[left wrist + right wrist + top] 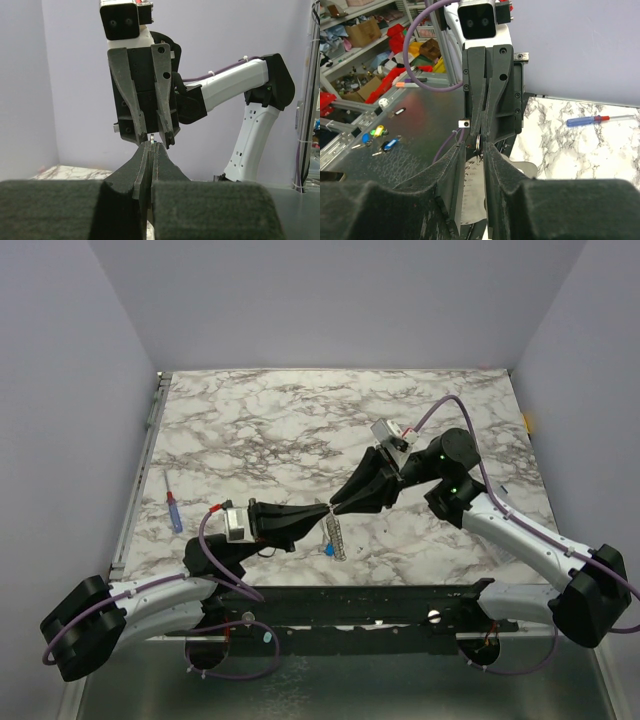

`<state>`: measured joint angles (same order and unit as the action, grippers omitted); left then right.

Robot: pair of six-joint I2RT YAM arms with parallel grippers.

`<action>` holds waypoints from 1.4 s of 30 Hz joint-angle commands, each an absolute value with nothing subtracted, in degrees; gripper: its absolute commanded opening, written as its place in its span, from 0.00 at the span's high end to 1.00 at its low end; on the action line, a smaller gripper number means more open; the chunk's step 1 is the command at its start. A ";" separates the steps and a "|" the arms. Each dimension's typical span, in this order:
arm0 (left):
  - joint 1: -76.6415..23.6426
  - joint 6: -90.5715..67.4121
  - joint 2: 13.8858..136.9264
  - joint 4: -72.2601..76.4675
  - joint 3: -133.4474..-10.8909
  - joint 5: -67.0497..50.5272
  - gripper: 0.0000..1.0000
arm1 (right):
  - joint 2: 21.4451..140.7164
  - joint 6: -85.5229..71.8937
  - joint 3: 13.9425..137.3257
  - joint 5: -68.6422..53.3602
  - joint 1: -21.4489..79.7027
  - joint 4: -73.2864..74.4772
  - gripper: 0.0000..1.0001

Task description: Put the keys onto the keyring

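Left gripper (151,150) is pressed together on the keyring (478,143), held edge-up, toward 6 o'clock of the table (300,410). Right gripper (154,139) meets it tip to tip from 1 o'clock, its jaws narrowly apart on either side of the ring's top. Keys (334,536), one blue-headed, show just at 6 o'clock of the tips. Screwdriver (174,506) lies at 9 o'clock, well apart.

Robot lab/workshop: marble-print tabletop (260,420) boxed by plain lavender panels (330,300); cluttered storage shelves (365,30), cardboard boxes (362,31), metal framing (342,107) beyond.
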<state>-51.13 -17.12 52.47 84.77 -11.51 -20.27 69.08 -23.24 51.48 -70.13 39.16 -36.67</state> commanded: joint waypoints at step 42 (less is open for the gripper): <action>-51.22 -18.76 51.60 98.75 -8.35 -14.25 1.00 | 71.47 -20.41 52.03 -67.09 39.98 -32.41 0.76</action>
